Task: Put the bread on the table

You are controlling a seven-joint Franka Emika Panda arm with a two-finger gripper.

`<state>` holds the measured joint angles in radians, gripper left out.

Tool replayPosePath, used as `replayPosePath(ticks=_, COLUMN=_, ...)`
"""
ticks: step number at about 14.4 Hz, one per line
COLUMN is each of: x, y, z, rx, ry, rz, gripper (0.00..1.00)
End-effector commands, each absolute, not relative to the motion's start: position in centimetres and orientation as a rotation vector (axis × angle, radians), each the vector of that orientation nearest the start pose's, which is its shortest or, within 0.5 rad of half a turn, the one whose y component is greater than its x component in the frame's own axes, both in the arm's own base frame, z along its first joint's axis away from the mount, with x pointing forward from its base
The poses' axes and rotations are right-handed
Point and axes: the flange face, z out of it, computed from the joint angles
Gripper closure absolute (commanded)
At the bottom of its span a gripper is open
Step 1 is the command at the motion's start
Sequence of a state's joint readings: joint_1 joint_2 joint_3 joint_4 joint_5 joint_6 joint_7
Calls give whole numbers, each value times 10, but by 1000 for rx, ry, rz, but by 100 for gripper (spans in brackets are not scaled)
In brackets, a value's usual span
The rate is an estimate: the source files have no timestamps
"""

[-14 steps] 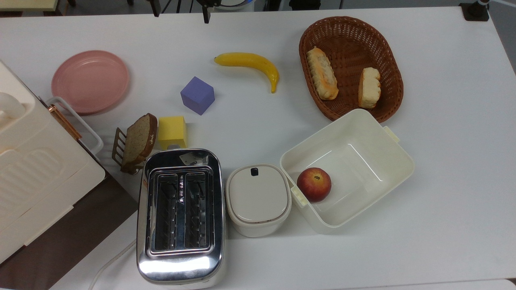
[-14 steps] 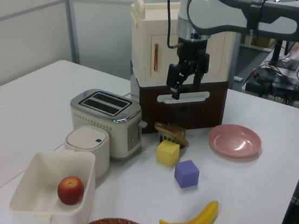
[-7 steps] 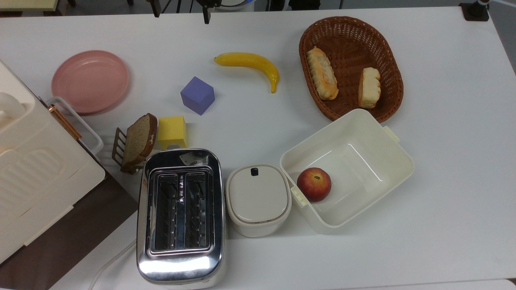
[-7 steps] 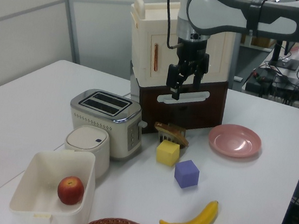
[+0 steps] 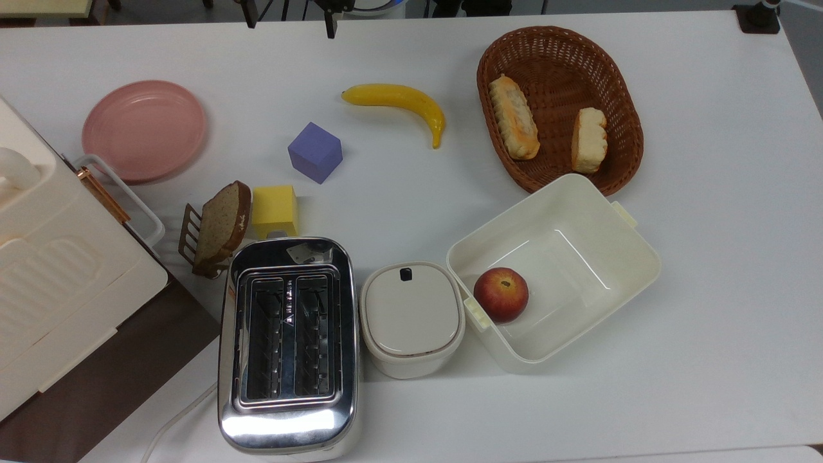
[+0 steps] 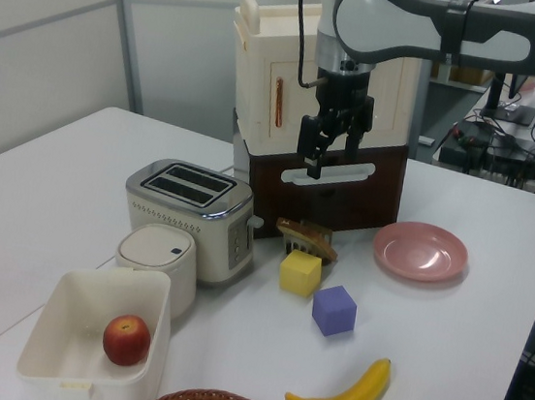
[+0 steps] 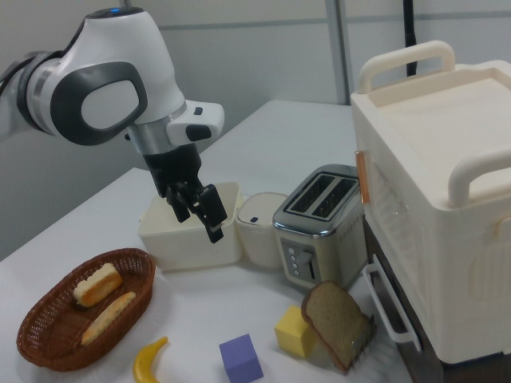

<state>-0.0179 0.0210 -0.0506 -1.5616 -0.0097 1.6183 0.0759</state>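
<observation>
Bread, the short pale cream piece (image 5: 589, 140), lies in the brown wicker basket (image 5: 553, 45) on the white table (image 5: 720, 225) in the top view, beside a longer golden roll (image 5: 513, 117). Left view: the black two-finger gripper (image 6: 322, 160) hangs parted and empty. Right view: it hovers above the cream tub (image 7: 192, 239).

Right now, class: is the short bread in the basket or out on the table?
In. The short bread lies inside the wicker basket, beside the longer roll, not on the table.

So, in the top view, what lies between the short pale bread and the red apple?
In the top view, the wicker basket's rim and the cream plastic box's wall separate the short pale bread from the red apple.
</observation>
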Motion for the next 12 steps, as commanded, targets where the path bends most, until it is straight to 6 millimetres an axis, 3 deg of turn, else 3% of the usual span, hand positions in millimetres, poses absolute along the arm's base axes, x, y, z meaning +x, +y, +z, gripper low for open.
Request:
replayPosePath(ticks=1, x=559, y=-36, z=621, rx=-3123, ry=250, rz=-21, gripper=0)
replayPosePath(ticks=8, x=558, y=-28, z=607, rx=-3129, ry=209, rz=26, gripper=0)
replayPosePath(ticks=12, x=556, y=11, z=592, rx=-3130, ry=121, rz=66, gripper=0)
